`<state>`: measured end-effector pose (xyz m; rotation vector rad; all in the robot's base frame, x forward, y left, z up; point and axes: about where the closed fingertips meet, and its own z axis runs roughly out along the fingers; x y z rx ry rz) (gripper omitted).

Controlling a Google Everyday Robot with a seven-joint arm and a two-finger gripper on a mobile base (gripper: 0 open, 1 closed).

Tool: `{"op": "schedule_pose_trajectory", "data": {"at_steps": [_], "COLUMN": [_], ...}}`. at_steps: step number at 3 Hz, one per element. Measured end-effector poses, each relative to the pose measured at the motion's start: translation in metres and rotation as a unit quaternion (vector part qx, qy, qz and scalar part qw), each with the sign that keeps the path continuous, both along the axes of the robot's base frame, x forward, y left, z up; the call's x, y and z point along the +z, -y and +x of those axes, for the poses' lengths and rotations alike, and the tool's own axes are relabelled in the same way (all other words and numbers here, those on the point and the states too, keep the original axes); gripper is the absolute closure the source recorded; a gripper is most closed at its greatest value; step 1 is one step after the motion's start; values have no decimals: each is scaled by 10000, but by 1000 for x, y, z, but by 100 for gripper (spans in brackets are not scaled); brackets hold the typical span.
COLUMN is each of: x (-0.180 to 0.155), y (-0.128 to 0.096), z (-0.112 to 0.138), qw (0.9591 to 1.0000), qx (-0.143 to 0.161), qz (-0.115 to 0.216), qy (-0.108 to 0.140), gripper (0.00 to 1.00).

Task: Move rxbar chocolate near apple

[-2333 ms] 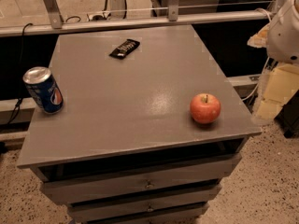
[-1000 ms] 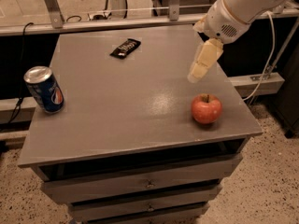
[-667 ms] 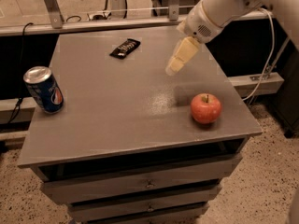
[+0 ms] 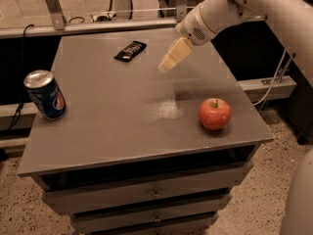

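Observation:
The rxbar chocolate (image 4: 130, 51), a flat black wrapper with white lettering, lies at the back of the grey tabletop (image 4: 117, 116), left of centre. The red-orange apple (image 4: 214, 114) stands upright near the front right corner, stem up. My gripper (image 4: 164, 66) hangs above the back middle of the table on a white arm coming in from the upper right. Its cream-coloured fingers point down and to the left, a short way right of the rxbar and above it. It holds nothing. The apple is well to the gripper's front right.
A blue soda can (image 4: 45, 94) stands upright near the table's left edge. The table is a grey cabinet with drawers (image 4: 151, 194) below the top. A metal rail (image 4: 98, 26) runs behind it. Cables hang at the right (image 4: 274, 82).
My arm has swung in from the right side and moved left across the back of the table, from beside the apple toward the rxbar. The rxbar, apple and can have not moved.

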<state>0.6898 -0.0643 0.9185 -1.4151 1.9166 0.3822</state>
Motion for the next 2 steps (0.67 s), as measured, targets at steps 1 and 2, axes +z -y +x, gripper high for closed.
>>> {"op": "schedule_pose_trajectory", "data": {"at_steps": [1, 2], "x": [-11, -27], "y": [-12, -34], "z": [13, 36], "qw": [9998, 9989], "qx": [-141, -334], "qz": [143, 338], "qy": [7, 51], "gripper": [0, 0]}}
